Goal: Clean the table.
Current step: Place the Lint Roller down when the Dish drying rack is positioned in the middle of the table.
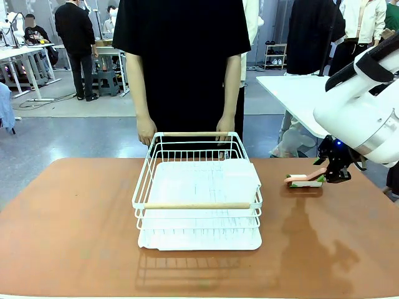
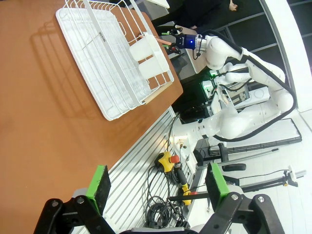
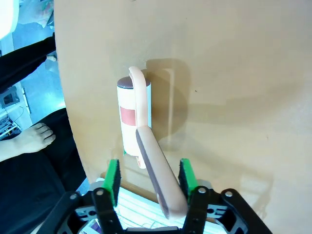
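Three camera views: one fixed, two wrist-mounted.

The worktop (image 1: 75, 237) is viewed from the robot's side by the front camera, faced across it toward the person (image 1: 181, 62) at the far edge. The left wrist camera is held off the worktop's near edge and rolled sideways; the rack (image 2: 105, 63) and the right arm (image 2: 234, 53) are taken in from afar, both shared with the front view. The right wrist camera is pointed steeply down, close over the roller (image 3: 134, 114), which the front view also covers.
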`<state>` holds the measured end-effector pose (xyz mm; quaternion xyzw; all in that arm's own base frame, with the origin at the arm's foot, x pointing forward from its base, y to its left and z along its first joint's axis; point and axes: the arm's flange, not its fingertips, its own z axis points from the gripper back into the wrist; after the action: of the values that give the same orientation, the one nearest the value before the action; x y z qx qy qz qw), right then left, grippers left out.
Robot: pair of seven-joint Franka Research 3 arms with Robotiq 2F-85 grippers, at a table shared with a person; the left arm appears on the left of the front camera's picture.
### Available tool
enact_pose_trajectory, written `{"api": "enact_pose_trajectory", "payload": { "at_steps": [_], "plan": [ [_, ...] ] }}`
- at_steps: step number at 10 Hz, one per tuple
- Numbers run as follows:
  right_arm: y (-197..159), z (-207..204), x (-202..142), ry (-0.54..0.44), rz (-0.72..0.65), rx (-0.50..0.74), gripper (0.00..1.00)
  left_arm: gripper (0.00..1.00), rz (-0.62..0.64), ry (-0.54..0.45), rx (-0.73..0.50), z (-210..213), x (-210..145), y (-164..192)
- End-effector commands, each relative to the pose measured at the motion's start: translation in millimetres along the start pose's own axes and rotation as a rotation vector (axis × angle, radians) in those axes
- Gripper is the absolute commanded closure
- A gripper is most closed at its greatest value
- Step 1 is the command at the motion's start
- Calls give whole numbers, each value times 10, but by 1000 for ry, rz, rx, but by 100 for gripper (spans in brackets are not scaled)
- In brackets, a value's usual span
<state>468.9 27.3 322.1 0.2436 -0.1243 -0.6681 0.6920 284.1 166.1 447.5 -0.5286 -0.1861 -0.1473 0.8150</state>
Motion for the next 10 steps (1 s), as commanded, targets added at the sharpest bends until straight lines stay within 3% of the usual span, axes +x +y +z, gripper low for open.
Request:
{"api": "enact_pose_trajectory", "payload": {
  "at_steps": [1,8,10],
  "plan": [
    [-99,25,69,22,11,-6,0,0,-17,-15,-15,12,-18,-18],
    [-75,557,-110,41,192,-134,0,0,-17,-15,-15,12,-18,-18],
    [-42,728,-176,89,308,-170,0,0,-17,-15,-15,12,-18,-18]
  ]
}}
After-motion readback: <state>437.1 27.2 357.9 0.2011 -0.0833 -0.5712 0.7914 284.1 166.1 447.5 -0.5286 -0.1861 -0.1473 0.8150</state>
